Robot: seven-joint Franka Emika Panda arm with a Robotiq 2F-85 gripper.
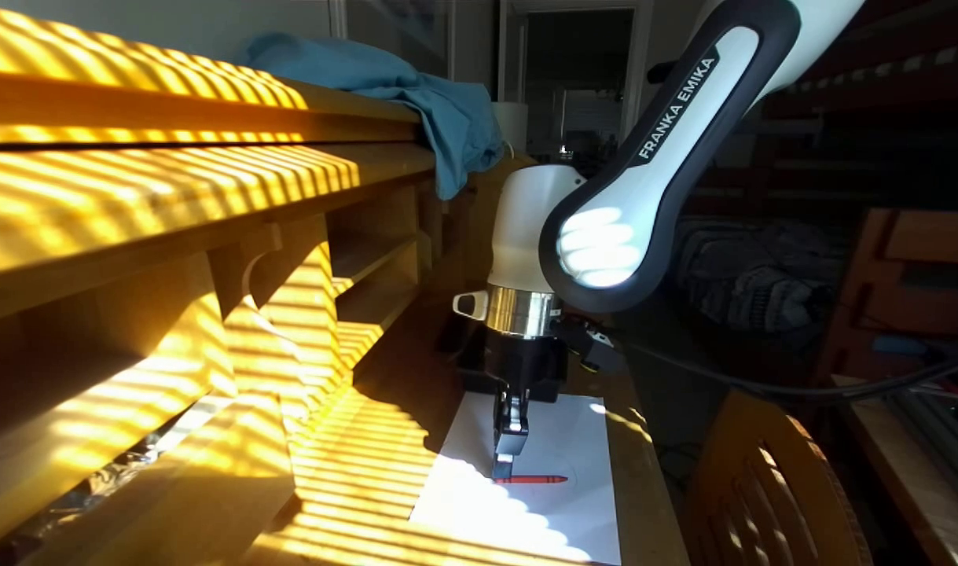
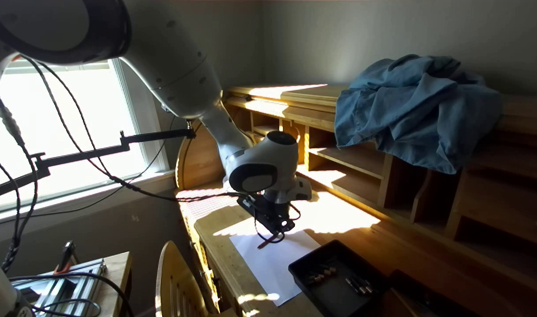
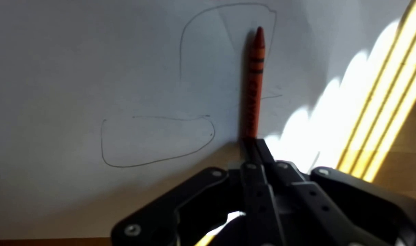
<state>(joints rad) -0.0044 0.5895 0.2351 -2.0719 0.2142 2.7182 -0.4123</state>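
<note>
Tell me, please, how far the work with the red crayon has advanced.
Already done, it seems: the claw is down at the red crayon, at the end away from its tip. In hand: the jaws look shut there, but whether they grip it, I cannot tell. Left, probably: lifting the crayon, as it seems to lie flat on the paper.

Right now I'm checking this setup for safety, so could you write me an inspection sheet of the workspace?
Surface: wooden desk; white paper on it, bearing thin drawn outlines.
Work items: red crayon, lying on the paper.
Clutter: black tray at the paper's edge, holding small pieces; blue cloth draped over the desk's upper part.
Claw: jaws shut at the crayon's unpointed end; whether they grip it, cannot tell.
Cables: dark cables hang by the arm, one running to its wrist.
Surroundings: wooden chair beside the desk; bright window.
</note>
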